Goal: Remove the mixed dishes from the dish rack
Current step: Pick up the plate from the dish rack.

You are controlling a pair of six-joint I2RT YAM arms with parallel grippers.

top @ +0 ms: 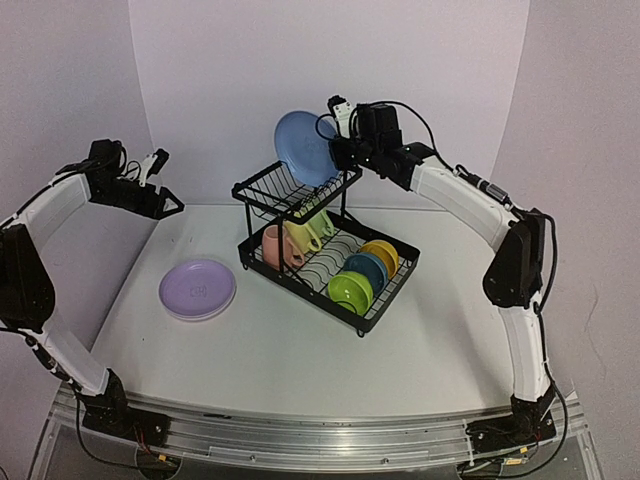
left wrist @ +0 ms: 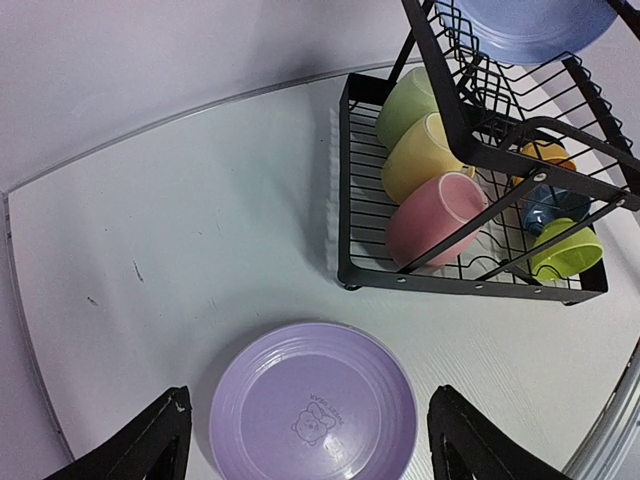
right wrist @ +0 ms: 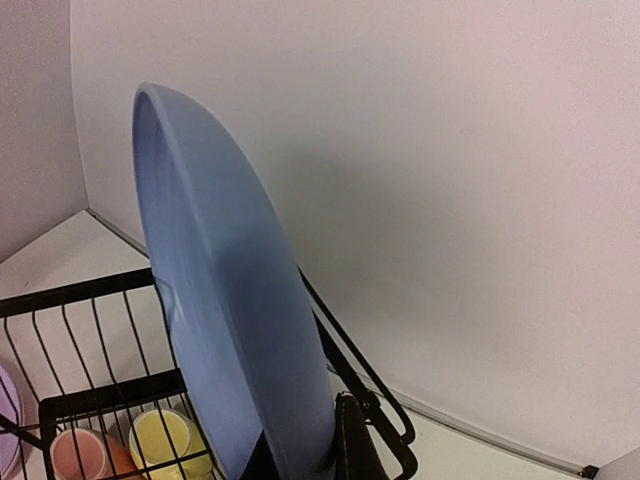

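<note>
The black wire dish rack [top: 300,195] stands mid-table. My right gripper [top: 340,152] is shut on the rim of the blue plate [top: 303,148], which stands on edge over the upper basket; the plate [right wrist: 220,290] is left of centre in the right wrist view. Pink [top: 275,246], yellow [top: 300,236] and pale-green [top: 320,222] mugs lie in the lower tray, beside green [top: 350,291], blue [top: 367,270] and yellow [top: 381,254] bowls. The lilac plate [top: 197,288] lies flat on the table left of the rack. My left gripper [top: 165,190] is open and empty, high above that plate [left wrist: 312,408].
White walls close in at the back and both sides. The table's near edge runs along a metal rail [top: 320,435]. In the left wrist view the rack [left wrist: 470,285] is right of the lilac plate.
</note>
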